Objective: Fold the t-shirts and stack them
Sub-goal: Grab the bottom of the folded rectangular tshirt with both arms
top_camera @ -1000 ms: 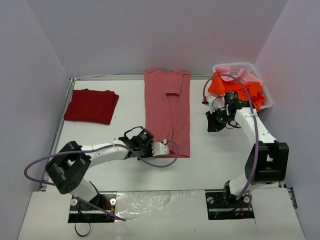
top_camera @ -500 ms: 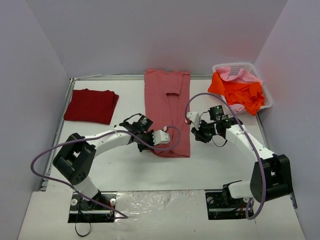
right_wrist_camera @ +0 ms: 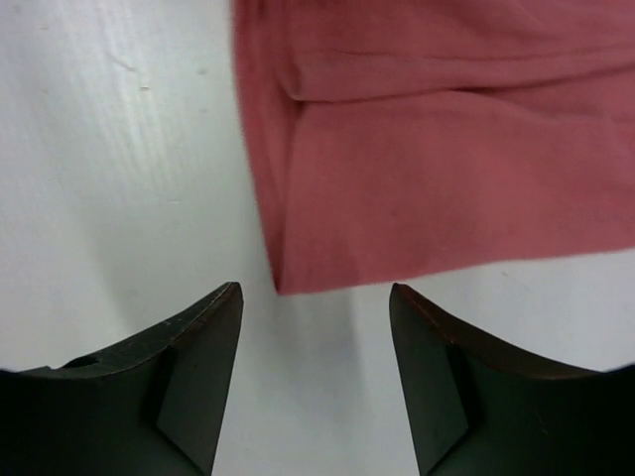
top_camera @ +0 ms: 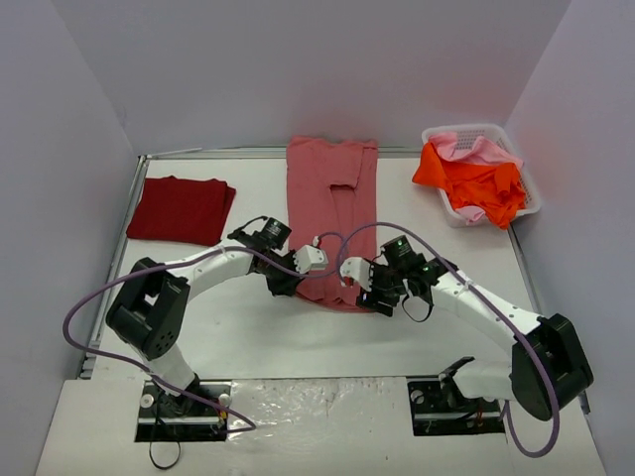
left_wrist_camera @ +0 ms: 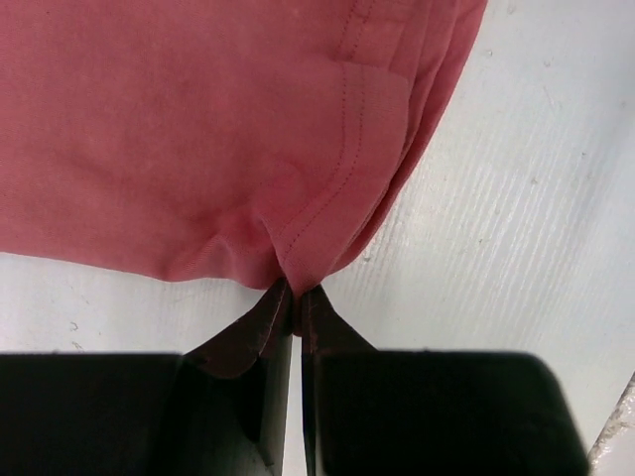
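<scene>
A muted rose-red t-shirt [top_camera: 332,198] lies as a long strip in the middle of the table. My left gripper [left_wrist_camera: 296,293] is shut on its near hem, which bunches up into the fingertips; from above, the left gripper [top_camera: 301,281] sits at the shirt's near left corner. My right gripper [right_wrist_camera: 316,293] stands open just short of the shirt's near right corner [right_wrist_camera: 283,283], with nothing between its fingers; from above, the right gripper [top_camera: 365,296] is at that corner. A dark crimson t-shirt [top_camera: 181,208] lies folded at the left. Orange [top_camera: 481,180] and light pink [top_camera: 466,149] t-shirts fill the basket.
The white lattice basket [top_camera: 525,159] stands at the back right by the wall. Purple cables loop over both arms above the rose shirt's near end. Bare white table shows on both sides of the strip.
My right arm has swung from beside the basket over to the rose shirt's near right corner, and its jaws have opened. My left gripper has lifted the near hem a little.
</scene>
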Controlling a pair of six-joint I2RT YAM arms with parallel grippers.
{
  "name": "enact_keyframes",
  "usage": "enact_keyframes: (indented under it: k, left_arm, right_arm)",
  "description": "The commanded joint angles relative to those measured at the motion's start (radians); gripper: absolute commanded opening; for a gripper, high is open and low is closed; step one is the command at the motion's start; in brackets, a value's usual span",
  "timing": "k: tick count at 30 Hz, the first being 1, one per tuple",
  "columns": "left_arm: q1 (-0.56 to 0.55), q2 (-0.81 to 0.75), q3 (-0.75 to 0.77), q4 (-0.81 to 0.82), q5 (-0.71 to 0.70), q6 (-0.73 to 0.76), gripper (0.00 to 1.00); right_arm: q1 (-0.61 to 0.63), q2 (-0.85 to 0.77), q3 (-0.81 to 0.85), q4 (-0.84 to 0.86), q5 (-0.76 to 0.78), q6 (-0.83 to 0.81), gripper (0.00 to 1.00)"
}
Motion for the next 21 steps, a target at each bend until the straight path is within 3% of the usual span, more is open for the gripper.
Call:
enact_keyframes:
  k: [1, 9, 21]
  left_arm:
    - [0.017, 0.010, 0.047, -0.032, 0.076, -0.021, 0.02]
    - [0.023, 0.042, 0.059, -0.033, 0.099, -0.023, 0.02]
    - [0.045, 0.065, 0.070, -0.044, 0.144, -0.035, 0.02]
  right_arm:
    - [0.083, -0.056, -0.044, 0.012, 0.085, 0.007, 0.57]
    - [0.117, -0.064, -0.090, 0.014, 0.122, 0.013, 0.54]
    - [0.129, 0.052, -0.121, 0.129, 0.151, 0.018, 0.54]
